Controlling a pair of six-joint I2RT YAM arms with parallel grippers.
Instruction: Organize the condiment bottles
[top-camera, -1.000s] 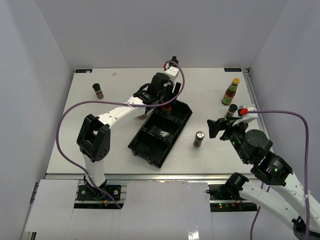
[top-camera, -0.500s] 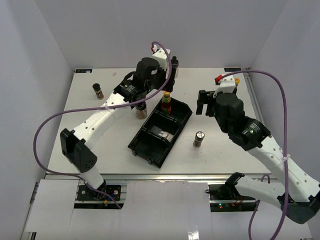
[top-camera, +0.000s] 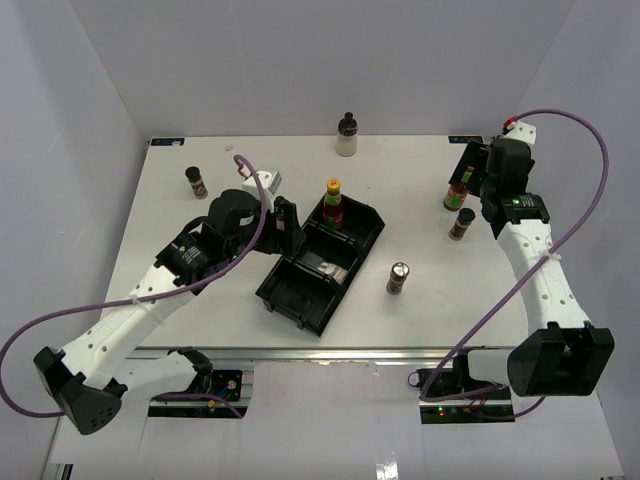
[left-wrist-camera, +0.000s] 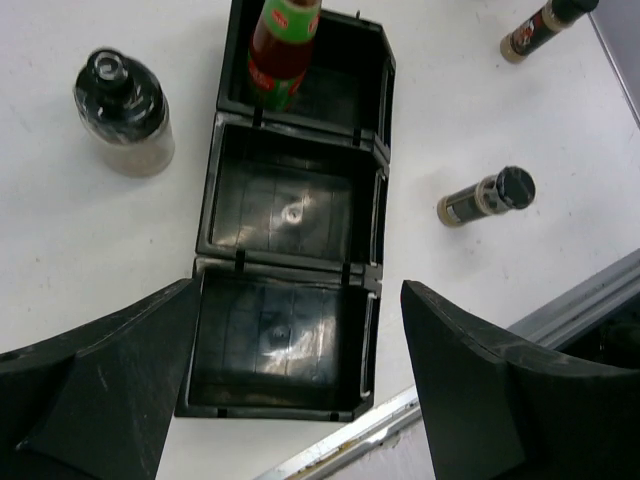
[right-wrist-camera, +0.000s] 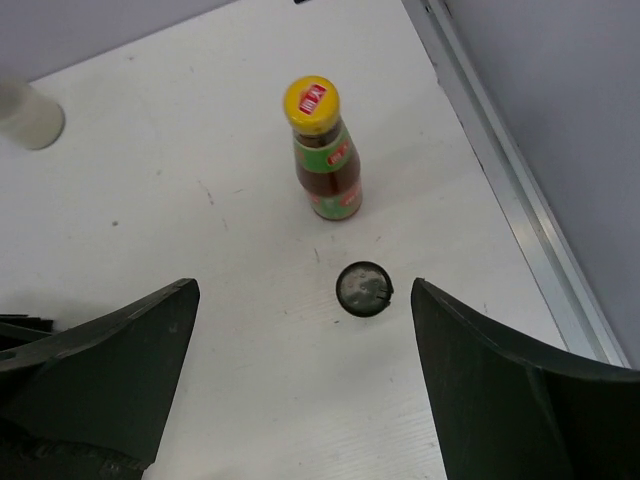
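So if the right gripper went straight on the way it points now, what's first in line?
Likely the black-lidded jar, seen lid-up between the open jaws of the right gripper. The red-sauce bottle stands apart beyond it. Depth unclear.

walls (top-camera: 300, 60): plain pale grey | table (top-camera: 400, 180): white, metal-railed edge | light: even

Fixed overhead view, wrist views close, facing down — left shares tray (top-camera: 300, 292) (left-wrist-camera: 285, 345)
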